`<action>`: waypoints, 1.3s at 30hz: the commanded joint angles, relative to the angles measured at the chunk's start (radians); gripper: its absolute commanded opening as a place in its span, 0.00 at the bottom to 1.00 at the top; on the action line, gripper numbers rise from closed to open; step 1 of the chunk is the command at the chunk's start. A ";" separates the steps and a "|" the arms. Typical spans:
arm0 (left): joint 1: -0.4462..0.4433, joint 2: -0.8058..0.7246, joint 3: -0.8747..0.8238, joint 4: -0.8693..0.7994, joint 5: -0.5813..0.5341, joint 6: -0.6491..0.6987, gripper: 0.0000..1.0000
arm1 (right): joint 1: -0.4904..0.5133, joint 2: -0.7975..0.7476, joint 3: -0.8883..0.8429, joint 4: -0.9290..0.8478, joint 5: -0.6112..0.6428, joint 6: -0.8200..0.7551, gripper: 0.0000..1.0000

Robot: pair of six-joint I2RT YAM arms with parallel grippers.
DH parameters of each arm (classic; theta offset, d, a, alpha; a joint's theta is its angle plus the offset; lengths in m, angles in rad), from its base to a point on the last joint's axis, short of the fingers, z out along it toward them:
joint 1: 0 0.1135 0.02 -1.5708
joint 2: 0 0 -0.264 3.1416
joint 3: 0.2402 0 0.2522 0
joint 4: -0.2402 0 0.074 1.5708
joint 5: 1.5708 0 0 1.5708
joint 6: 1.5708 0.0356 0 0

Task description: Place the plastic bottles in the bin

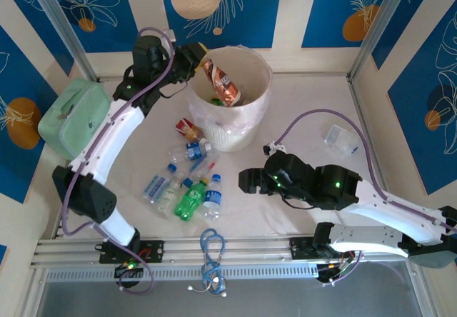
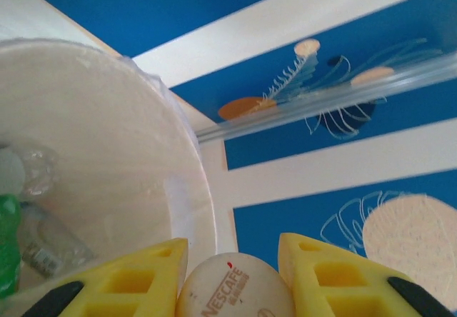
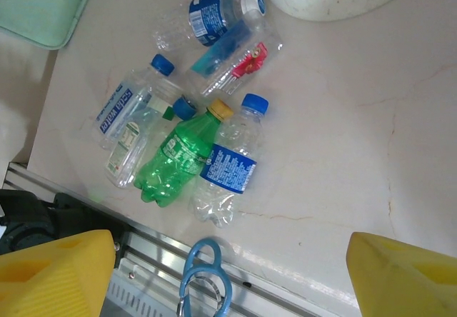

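Left gripper [image 1: 194, 54]: pinching a brown-red Nescafe bottle [image 2: 234, 288] between its yellow fingers [image 2: 121, 278], right at the bin's rim.
Held bottle, axis: in the top view its brown-red length slants from the gripper down into the bin's mouth. Which end is gripped I cannot tell.
Bin [image 1: 228, 128]: just ahead of and below that gripper, with a thin plastic liner. A green bottle [image 2: 7, 242] and clear bottles [image 2: 46, 249] lie at the bottom.
Right gripper [image 3: 232, 260]: spread wide, nothing between its fingers, hovering over the worktop [image 3: 343, 153].
Loose bottles: lying flat ahead of the right gripper, in front of the bin.
Yellow-capped green bottle [image 3: 175, 163] and blue-labelled clear bottle [image 3: 225, 168]: side by side, touching, long axes parallel, caps pointing away from the gripper toward the bin.
Blue-capped clear bottles [image 3: 125, 110]: just beyond the green one, caps likewise turned away.
White-capped bottle [image 3: 211, 13]: farthest out — beside the bin's foot.
Mint-green case [image 1: 71, 113]: well past the cluster.
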 commanded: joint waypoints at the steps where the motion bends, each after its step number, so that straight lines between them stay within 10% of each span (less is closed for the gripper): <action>1: 0.010 0.058 0.095 0.056 -0.053 -0.066 0.28 | 0.013 -0.012 -0.021 -0.009 0.030 0.039 0.84; 9: -0.010 0.208 0.240 -0.005 -0.091 -0.080 0.32 | 0.017 -0.019 -0.049 -0.015 0.034 0.057 0.84; 23: -0.050 0.284 0.319 -0.021 -0.069 -0.062 0.76 | 0.031 0.019 -0.061 -0.039 0.039 0.098 0.84; 32: -0.041 0.042 0.301 -0.255 -0.212 0.249 0.84 | 0.037 0.227 0.026 -0.071 -0.021 0.065 0.81; 39: 0.092 -0.319 -0.208 -0.295 -0.180 0.274 0.87 | 0.045 0.410 0.093 -0.056 -0.097 0.042 0.82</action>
